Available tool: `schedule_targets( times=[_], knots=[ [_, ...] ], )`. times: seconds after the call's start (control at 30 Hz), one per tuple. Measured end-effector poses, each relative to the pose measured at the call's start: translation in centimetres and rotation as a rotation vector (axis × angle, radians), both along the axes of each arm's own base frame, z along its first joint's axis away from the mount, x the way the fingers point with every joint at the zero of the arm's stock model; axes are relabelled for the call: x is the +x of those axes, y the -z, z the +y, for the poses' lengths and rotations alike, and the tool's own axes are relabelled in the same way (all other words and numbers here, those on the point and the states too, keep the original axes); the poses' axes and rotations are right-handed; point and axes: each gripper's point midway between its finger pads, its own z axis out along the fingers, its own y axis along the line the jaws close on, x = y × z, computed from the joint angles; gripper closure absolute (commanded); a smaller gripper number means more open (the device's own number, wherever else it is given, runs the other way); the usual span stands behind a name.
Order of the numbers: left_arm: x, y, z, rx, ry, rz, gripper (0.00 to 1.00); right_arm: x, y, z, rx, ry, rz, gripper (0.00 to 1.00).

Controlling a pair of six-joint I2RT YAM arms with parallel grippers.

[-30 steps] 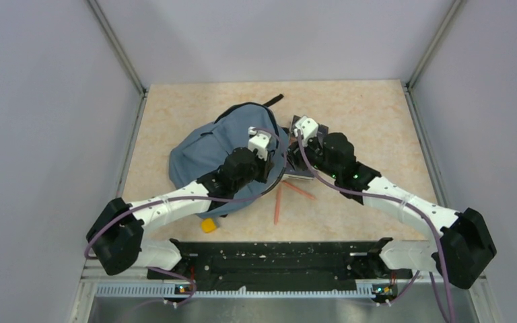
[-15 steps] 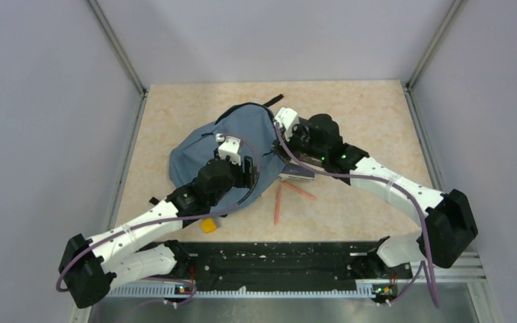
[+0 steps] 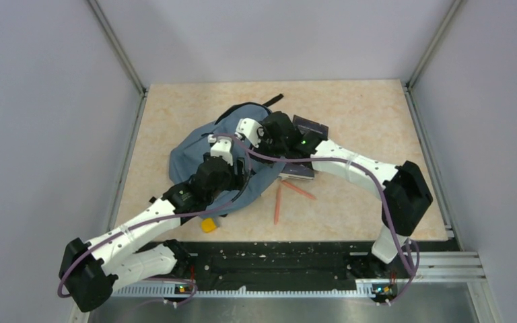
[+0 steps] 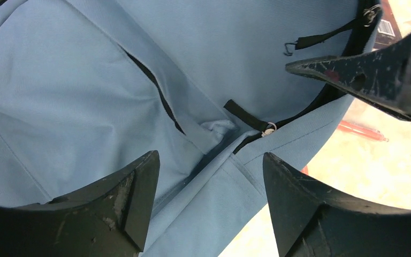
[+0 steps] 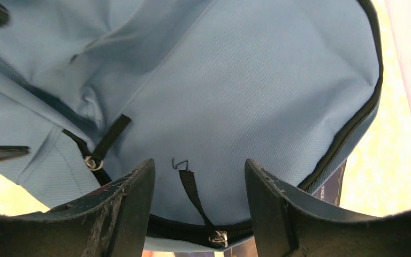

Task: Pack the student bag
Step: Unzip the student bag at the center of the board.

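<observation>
The student bag (image 3: 192, 151), slate-blue with black zipper trim, lies flat at the table's centre-left. My left gripper (image 3: 241, 173) hovers over its near middle; in the left wrist view it (image 4: 210, 160) stands open above blue fabric with nothing between its fingers. My right gripper (image 3: 261, 145) is over the bag's right side. In the right wrist view it (image 5: 199, 166) is open, and a black zipper pull strap (image 5: 192, 193) with its metal slider (image 5: 218, 237) lies between the fingers, untouched. A second pull ring (image 4: 268, 129) sits on the bag's seam.
Two orange-red pens (image 3: 277, 202) (image 3: 299, 190) lie on the table right of the bag. A dark book (image 3: 301, 172) sits at the bag's right edge, partly hidden by the right arm. A small yellow object (image 3: 208, 225) is near the front.
The right arm has swung left, from beside the book to over the bag. The left gripper has drawn back to the left and opened wide.
</observation>
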Motion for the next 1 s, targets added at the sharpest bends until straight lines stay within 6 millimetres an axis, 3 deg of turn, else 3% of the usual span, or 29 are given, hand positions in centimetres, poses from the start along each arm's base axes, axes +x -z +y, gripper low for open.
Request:
schedule_targets(
  times=[0.23, 0.33, 0.4, 0.47, 0.5, 0.53, 0.83, 1.0],
  knots=[
    [0.1, -0.3, 1.1, -0.019, -0.03, 0.01, 0.23, 0.6, 1.8, -1.2, -0.111, 0.051, 0.018, 0.39],
    [0.1, -0.6, 1.3, -0.032, -0.037, 0.006, 0.23, 0.7, 2.2, -1.7, -0.139, 0.067, 0.021, 0.47],
    [0.2, -0.7, 1.5, -0.038, -0.043, 0.004, 0.21, 0.8, 2.4, -1.9, -0.152, 0.077, 0.019, 0.61],
    [0.3, -0.8, 1.6, -0.042, -0.05, 0.003, 0.2, 0.9, 2.6, -2.2, -0.166, 0.091, 0.02, 0.88],
    [0.3, -0.8, 1.7, -0.044, -0.053, 0.004, 0.2, 1.0, 2.7, -2.4, -0.175, 0.091, 0.017, 0.97],
    [0.3, -0.8, 1.7, -0.046, -0.055, 0.004, 0.2, 1.0, 2.7, -2.5, -0.179, 0.098, 0.014, 1.0],
    [-0.1, -0.7, 0.6, -0.079, 0.018, 0.006, 0.19, 1.7, 2.3, -3.3, -0.142, 0.181, -0.034, 1.0],
    [-0.7, -1.0, -1.6, -0.111, 0.162, -0.016, 0.19, 0.8, -0.1, -4.2, 0.0, 0.241, -0.074, 1.0]
  ],
)
